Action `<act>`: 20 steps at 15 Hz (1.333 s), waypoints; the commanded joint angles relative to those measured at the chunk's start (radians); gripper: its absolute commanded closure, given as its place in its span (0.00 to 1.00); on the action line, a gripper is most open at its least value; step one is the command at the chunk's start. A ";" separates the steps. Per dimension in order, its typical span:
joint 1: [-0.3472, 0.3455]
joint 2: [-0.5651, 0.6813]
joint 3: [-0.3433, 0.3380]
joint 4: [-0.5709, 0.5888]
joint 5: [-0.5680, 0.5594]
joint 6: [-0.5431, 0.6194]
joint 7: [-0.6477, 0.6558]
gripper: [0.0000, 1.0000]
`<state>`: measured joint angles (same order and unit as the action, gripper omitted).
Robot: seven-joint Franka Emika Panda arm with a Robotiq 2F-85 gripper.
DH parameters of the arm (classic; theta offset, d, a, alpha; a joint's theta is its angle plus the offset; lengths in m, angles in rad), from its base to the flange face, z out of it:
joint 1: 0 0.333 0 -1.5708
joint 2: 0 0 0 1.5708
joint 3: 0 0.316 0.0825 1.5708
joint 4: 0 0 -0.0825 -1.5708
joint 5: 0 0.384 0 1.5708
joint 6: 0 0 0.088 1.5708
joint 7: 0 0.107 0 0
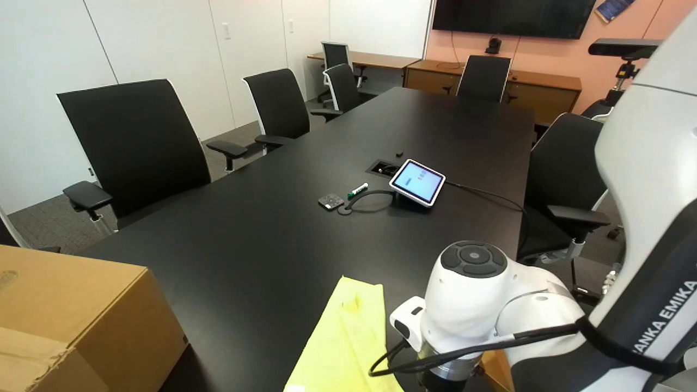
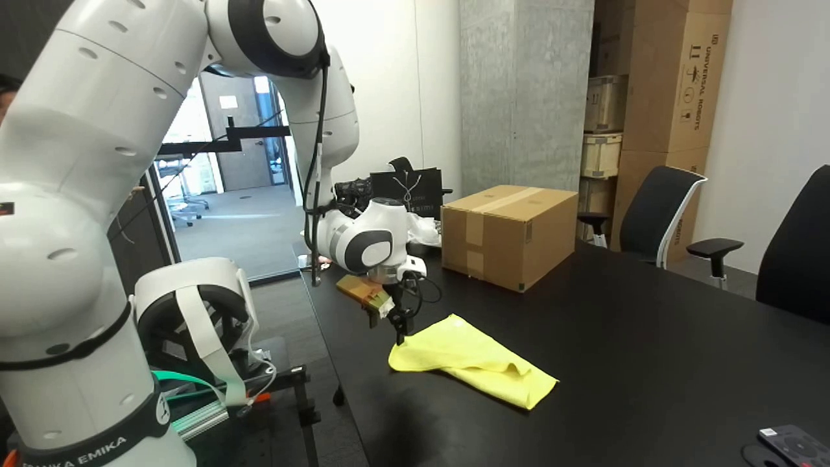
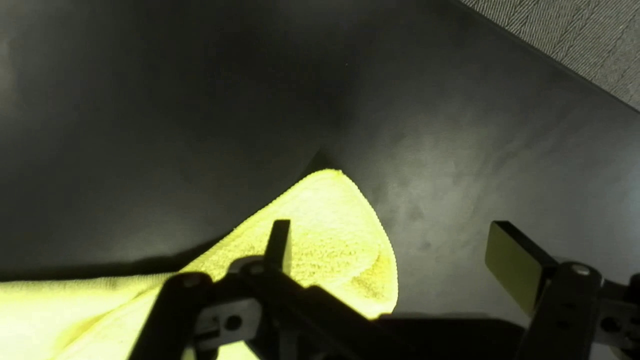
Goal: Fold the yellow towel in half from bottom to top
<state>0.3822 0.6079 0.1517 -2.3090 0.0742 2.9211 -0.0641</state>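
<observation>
The yellow towel (image 1: 348, 337) lies wrinkled and partly folded over itself on the black table. In an exterior view the whole towel (image 2: 480, 353) shows, with a crumpled fold near its right end. My gripper (image 2: 400, 327) points down at the towel's left corner, close to the table's edge. In the wrist view the open gripper (image 3: 390, 225) has its left finger over a rounded corner of the towel (image 3: 330, 215) and its right finger over bare table. Nothing is held between the fingers. Whether the fingertips touch the cloth cannot be told. The fingers are out of frame in an exterior view.
A cardboard box (image 1: 81, 321) stands on the table beside the towel and also shows behind it (image 2: 506, 233). A tablet (image 1: 417, 183), a green marker (image 1: 358, 190) and a small dark square (image 1: 331, 202) lie farther along. A remote (image 2: 794, 444) lies at a corner. Chairs (image 1: 136, 147) surround the table.
</observation>
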 commanded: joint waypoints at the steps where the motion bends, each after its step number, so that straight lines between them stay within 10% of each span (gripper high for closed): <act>1: 0.016 0.019 0.008 -0.010 -0.055 0.034 0.065 0.00; 20: 0.230 0.183 -0.111 0.102 -0.131 0.146 0.153 0.00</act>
<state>0.5783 0.7587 0.0786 -2.2406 -0.0232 3.0311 0.0671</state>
